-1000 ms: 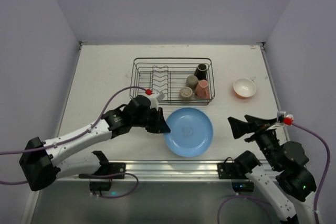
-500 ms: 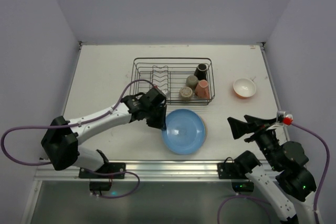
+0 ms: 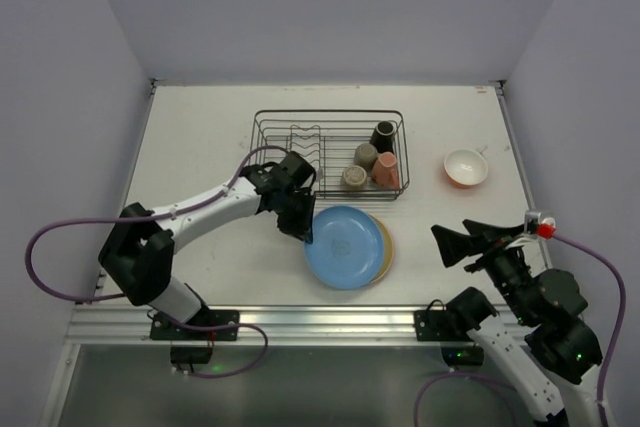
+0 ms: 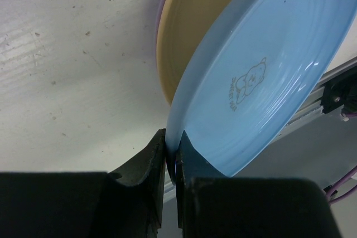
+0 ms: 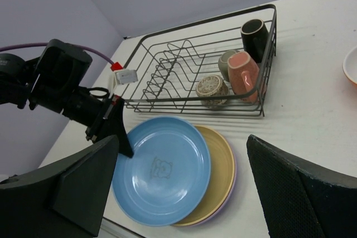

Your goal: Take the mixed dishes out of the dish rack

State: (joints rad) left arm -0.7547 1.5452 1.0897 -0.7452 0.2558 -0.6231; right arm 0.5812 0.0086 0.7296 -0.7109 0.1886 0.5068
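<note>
My left gripper (image 3: pixel 305 232) is shut on the near-left rim of the blue plate (image 3: pixel 342 245). It holds the plate tilted over a yellow plate (image 3: pixel 384 247) that lies on a purple plate. The wrist view shows the jaws (image 4: pixel 173 149) pinching the blue rim (image 4: pixel 262 76) above the yellow plate (image 4: pixel 189 32). The black dish rack (image 3: pixel 328 115) holds a dark brown cup (image 3: pixel 383 135), an olive-grey cup (image 3: pixel 366 155), a beige cup (image 3: pixel 354 177) and a pink cup (image 3: pixel 387 170). My right gripper (image 3: pixel 450 245) is open and empty, to the right of the plates (image 5: pixel 162 168).
The orange bowl with a white inside (image 3: pixel 466 167) stands on the table right of the rack. The rack's plate prongs (image 5: pixel 167 65) are bare. The table's front rail (image 3: pixel 320 319) runs just below the plate stack.
My left arm has swung in and carried the blue plate a little left and back over the stack. The yellow plate's right edge now shows. The right arm has not moved.
</note>
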